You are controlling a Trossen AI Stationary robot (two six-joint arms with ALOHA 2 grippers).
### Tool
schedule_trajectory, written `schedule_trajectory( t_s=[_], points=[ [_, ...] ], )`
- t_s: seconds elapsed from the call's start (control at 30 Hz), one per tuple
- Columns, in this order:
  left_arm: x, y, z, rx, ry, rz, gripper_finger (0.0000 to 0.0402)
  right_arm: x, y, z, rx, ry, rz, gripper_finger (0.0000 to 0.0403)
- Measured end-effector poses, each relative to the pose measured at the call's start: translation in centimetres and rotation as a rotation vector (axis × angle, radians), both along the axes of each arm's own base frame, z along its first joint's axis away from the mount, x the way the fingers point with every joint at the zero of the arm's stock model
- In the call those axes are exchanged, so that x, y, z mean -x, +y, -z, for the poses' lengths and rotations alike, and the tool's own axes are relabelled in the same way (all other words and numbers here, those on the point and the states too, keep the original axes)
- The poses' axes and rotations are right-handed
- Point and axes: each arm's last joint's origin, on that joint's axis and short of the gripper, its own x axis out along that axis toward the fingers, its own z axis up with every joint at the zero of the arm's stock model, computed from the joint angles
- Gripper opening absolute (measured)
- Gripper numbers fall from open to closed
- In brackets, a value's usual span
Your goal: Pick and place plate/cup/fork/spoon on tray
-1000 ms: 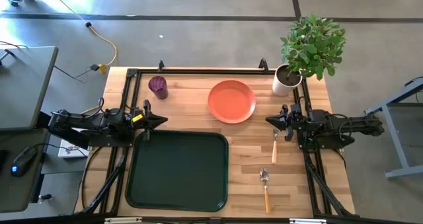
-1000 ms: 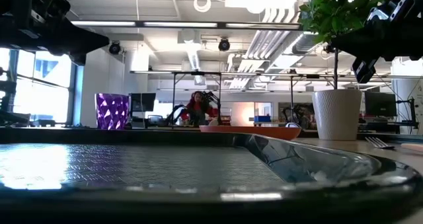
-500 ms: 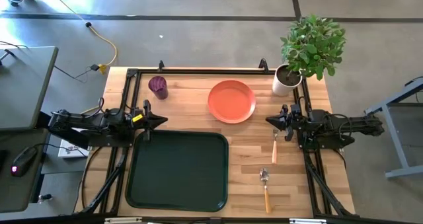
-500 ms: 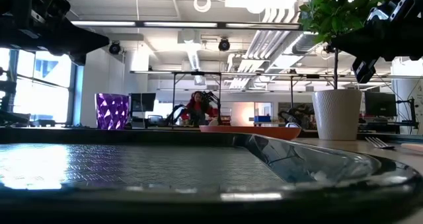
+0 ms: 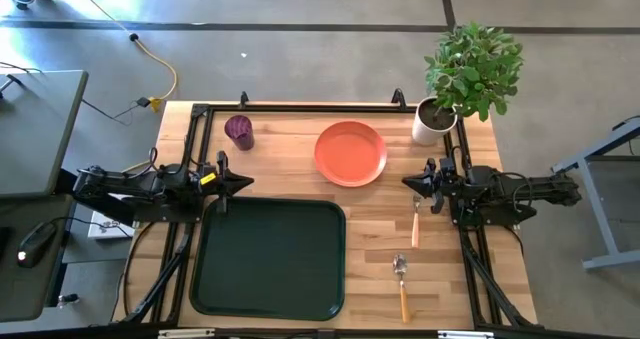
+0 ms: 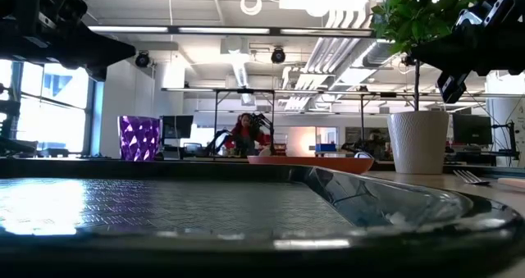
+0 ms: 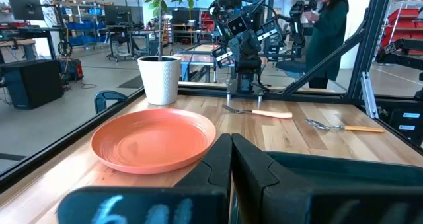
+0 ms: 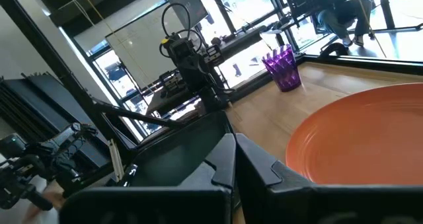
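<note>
Left claw [image 5: 243, 183]: my fingers are pressed together on nothing, hovering at the far left corner of the tray, by the worktop's left edge.
Right claw [image 5: 409, 182]: also pressed together and empty, hanging over the worktop's right side, just beside the fork's tines.
Tray [image 5: 268, 256]: dark, lying flat on the near left of the worktop [image 5: 290, 159], nothing in it.
Plate [image 5: 351, 152]: orange-red, flat on the wood beyond the tray's far right corner, between my two claws.
Cup [image 5: 239, 131]: purple, upright near the far left corner, well apart from the plate.
Fork [image 5: 415, 223]: right of the tray, tines pointing to the far side.
Spoon [image 5: 402, 286]: nearer than the fork, bowl pointing to the far side.
Plant pot [image 5: 432, 122]: white, at the far right corner.
</note>
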Motion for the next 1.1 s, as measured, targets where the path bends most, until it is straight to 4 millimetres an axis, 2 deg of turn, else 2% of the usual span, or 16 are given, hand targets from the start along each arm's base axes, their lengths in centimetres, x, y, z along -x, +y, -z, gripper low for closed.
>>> schedule_trajectory(
  t_s=[0.4, 0.6, 0.7, 0.87, 1.1],
  points=[
    [0.0, 0.0, -0.2, 0.010, -0.026, 0.001, 0.0000, 0.0, 0.0, 0.0, 0.000, 0.000, 0.000, 0.0000],
    [0.1, 0.0, -1.0, 0.085, -0.116, 0.005, 0.0000, 0.0, 0.0, 0.0, 0.000, 0.000, 0.000, 0.0000],
    [0.4, 0.1, -2.4, 0.024, -0.256, -0.017, 0.0000, 0.0, 0.0, 0.0, 0.000, 0.000, 0.000, 0.0000],
    [0.9, 0.0, -3.9, -0.155, -0.381, -0.017, 0.0000, 0.0, 0.0, 0.0, 0.000, 0.000, 0.000, 0.0000],
    [0.5, 0.0, -3.0, -0.133, -0.290, -0.020, 0.0000, 0.0, 0.0, 0.0, 0.000, 0.001, 0.000, 0.0000]
  ],
)
